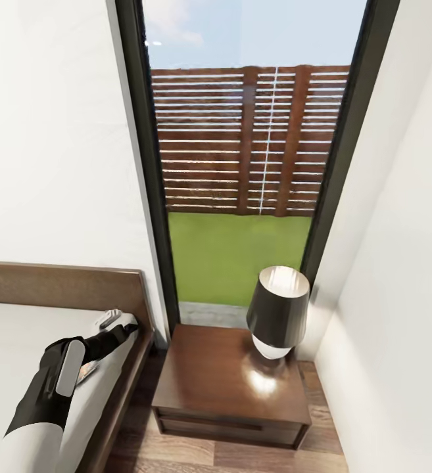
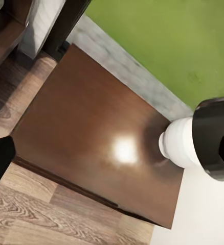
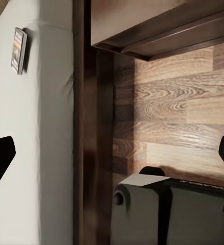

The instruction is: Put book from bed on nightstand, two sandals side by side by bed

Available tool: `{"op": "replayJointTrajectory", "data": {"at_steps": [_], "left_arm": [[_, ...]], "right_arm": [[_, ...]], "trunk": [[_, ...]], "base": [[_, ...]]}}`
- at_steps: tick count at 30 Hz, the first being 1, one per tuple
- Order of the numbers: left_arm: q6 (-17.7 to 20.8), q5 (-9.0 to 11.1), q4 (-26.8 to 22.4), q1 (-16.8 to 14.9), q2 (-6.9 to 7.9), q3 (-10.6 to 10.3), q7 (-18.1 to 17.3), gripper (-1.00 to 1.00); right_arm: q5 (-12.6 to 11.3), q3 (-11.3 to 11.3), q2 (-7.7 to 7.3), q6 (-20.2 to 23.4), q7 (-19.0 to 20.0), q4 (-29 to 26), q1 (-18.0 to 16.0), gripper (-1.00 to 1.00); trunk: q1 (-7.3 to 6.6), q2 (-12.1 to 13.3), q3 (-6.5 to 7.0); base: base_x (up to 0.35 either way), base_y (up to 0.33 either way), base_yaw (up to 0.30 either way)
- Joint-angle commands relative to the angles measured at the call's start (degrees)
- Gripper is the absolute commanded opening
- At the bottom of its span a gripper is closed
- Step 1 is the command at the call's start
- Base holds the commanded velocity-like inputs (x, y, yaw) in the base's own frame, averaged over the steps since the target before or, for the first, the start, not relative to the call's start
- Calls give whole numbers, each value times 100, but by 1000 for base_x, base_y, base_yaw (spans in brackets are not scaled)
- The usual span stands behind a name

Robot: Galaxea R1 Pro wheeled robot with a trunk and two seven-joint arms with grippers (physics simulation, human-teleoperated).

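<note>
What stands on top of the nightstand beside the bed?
On the nightstand stands one lamp with a dark shade and white base, near the back corner by the window. The rest of the glossy top is bare. The shade covers the part behind it.

1. The book lies flat on the grey mattress, near its edge.
2. The dark bed frame runs beside the mattress.
3. The nightstand stands on the wood floor, just beside the frame.
4. The jaws stand wide apart, holding nothing.
</note>
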Motion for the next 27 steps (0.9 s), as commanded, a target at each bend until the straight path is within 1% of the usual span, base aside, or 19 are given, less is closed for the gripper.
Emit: {"op": "replayJointTrajectory", "data": {"at_steps": [1,6,15,25,27], "left_arm": [[30,-14,-3,-6,-2,12,-27,100],[30,-14,-3,-6,-2,11,-27,100],[30,-14,-3,-6,-2,11,-27,100],[30,-14,-3,-6,-2,11,-27,100],[30,-14,-3,-6,-2,11,-27,100]], "right_arm": [[-61,47,-2,35,19,-1,-4,100],[-61,47,-1,36,19,-2,-6,100],[-61,47,-2,40,19,-4,-6,100],[-61,47,-1,37,35,-2,-8,100],[-61,47,-1,40,36,-1,-6,100]], "trunk": [[7,-12,-12],[7,-12,-12],[7,-12,-12],[7,-12,-12],[7,-12,-12]], "base": [[312,44,0],[317,15,0],[87,1,0],[285,0,0],[75,0,0]]}}
